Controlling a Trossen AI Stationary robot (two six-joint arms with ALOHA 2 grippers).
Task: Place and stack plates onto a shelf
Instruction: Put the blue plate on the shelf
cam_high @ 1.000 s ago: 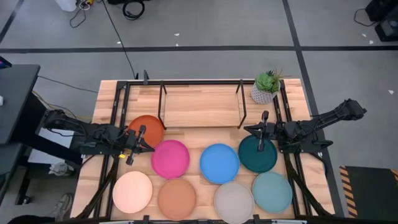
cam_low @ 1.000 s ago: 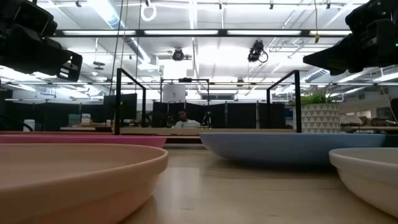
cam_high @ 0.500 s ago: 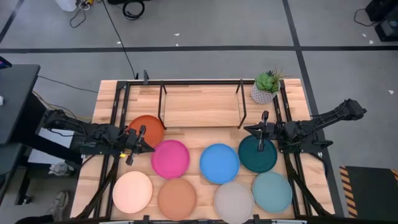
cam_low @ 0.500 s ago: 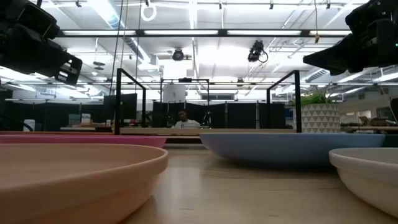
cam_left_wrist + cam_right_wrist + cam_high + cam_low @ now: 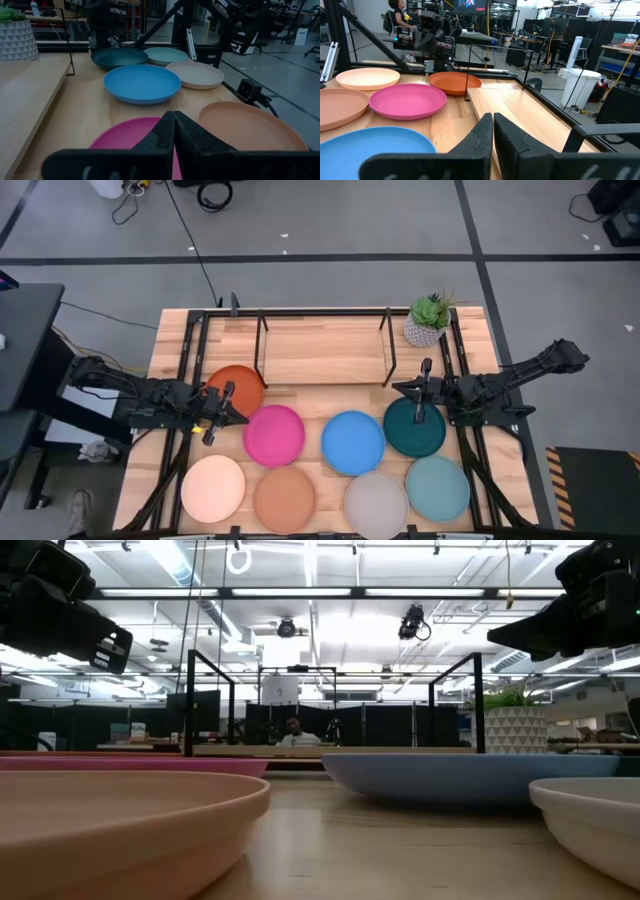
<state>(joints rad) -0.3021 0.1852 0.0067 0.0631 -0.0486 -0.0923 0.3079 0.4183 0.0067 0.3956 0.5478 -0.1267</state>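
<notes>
Eight plates lie flat on the tabletop in front of the shelf (image 5: 325,350): orange-red (image 5: 236,383), magenta (image 5: 274,436), blue (image 5: 353,442), dark teal (image 5: 414,430), cream-peach (image 5: 212,488), terracotta (image 5: 284,499), grey-beige (image 5: 376,503) and light teal (image 5: 437,488). The shelf board holds nothing. My left gripper (image 5: 242,418) is shut and hovers between the orange-red and magenta plates; its wrist view shows its shut tips (image 5: 173,117) above the magenta plate (image 5: 125,137). My right gripper (image 5: 397,388) is shut and hovers beside the dark teal plate's far edge, near the shelf's right legs.
A potted plant (image 5: 427,320) in a white patterned pot stands at the table's far right corner beside the shelf. Black frame rails run along the table's left and right sides. Thin black rod legs (image 5: 390,355) carry the shelf. A person (image 5: 397,10) is in the room behind.
</notes>
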